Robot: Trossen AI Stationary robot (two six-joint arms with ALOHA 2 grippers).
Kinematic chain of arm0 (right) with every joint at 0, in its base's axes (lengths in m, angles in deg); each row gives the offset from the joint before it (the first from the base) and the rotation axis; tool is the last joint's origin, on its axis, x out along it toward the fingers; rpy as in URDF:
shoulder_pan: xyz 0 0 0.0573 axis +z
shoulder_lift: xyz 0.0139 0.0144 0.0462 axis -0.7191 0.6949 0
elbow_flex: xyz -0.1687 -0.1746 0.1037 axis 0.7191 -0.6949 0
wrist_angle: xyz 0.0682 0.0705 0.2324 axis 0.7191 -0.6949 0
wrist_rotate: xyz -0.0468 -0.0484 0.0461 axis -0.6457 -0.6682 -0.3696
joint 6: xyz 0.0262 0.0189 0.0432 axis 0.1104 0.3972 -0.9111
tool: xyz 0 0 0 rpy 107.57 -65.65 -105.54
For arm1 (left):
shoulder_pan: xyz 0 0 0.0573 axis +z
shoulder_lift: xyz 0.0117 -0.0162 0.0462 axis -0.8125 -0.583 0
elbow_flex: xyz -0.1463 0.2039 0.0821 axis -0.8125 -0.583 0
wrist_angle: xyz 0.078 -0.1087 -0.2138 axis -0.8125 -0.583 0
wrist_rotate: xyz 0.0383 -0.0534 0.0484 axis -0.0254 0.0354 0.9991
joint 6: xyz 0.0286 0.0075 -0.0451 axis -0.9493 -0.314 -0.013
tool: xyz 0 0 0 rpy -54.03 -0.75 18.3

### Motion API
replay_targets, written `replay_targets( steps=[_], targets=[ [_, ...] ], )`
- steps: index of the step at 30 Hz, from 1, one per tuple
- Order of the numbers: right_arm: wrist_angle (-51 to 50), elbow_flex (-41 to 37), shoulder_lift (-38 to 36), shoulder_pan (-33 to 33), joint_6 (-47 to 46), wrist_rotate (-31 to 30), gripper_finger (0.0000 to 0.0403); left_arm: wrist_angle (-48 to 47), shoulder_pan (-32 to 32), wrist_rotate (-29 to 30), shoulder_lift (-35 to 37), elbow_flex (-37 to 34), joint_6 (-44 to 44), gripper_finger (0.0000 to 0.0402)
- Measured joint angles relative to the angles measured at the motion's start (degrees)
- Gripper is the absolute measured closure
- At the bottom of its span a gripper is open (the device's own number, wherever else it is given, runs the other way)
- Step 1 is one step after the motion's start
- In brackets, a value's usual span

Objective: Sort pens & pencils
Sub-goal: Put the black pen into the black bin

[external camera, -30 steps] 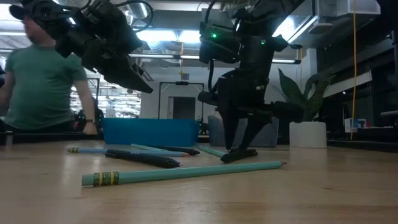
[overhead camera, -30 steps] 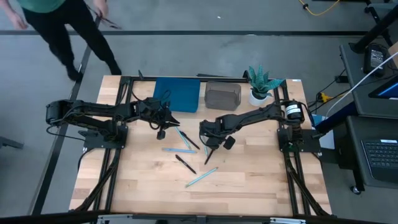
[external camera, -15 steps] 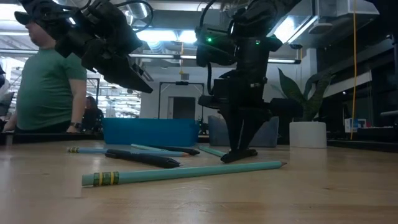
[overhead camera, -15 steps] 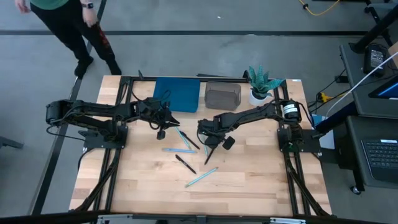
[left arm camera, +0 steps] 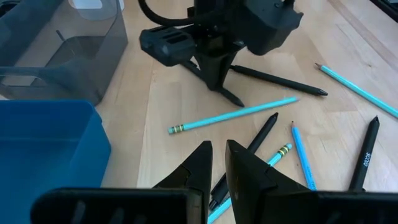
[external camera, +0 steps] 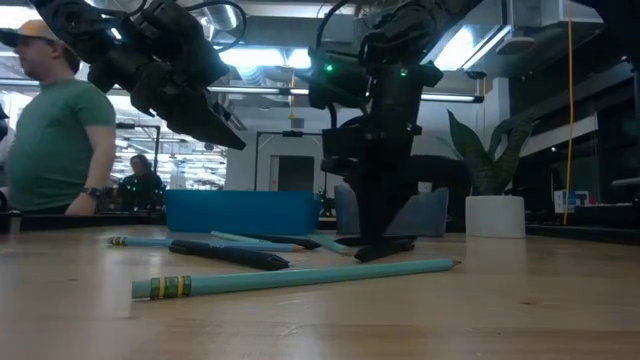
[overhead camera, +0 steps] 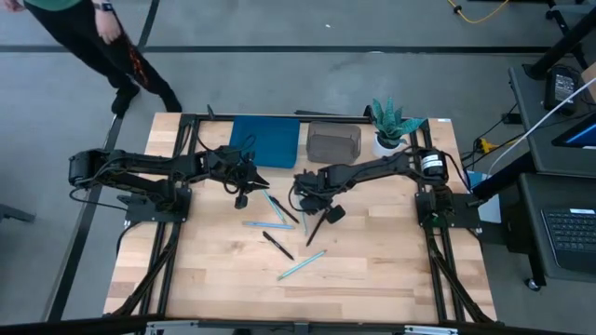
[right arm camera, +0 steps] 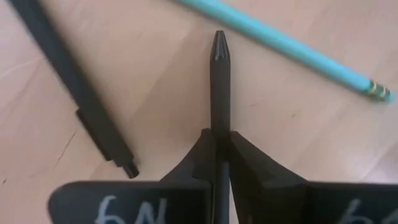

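Pen [right arm camera: 219,81] pinched in the right gripper [overhead camera: 311,210] at table centre.
Fingers closed tight on the black barrel, tip down near the wood beside 1 teal pencil [right arm camera: 292,48]. Loose pens [overhead camera: 277,246] and pencils [overhead camera: 301,264] lie from 6 to 9 o'clock. Left gripper [overhead camera: 250,176] hangs at 10 o'clock, nearly closed, holding nothing, just off the blue bin [overhead camera: 264,140].
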State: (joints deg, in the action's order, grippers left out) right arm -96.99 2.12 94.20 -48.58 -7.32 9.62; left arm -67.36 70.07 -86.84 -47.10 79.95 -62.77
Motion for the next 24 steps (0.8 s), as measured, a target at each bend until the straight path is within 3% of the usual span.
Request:
replay_targets(
  steps=[14,24],
  targets=[
    [-0.96,8.71,0.1,0.01,-9.91,0.18,0.0376,2.74,-0.02,-1.76,0.0,-0.01,-3.83,0.038],
    [-3.51,13.68,-0.01,0.03,-10.28,0.26,0.0376,4.03,0.0,-2.01,-0.01,-0.01,-4.53,0.0394]
  ],
)
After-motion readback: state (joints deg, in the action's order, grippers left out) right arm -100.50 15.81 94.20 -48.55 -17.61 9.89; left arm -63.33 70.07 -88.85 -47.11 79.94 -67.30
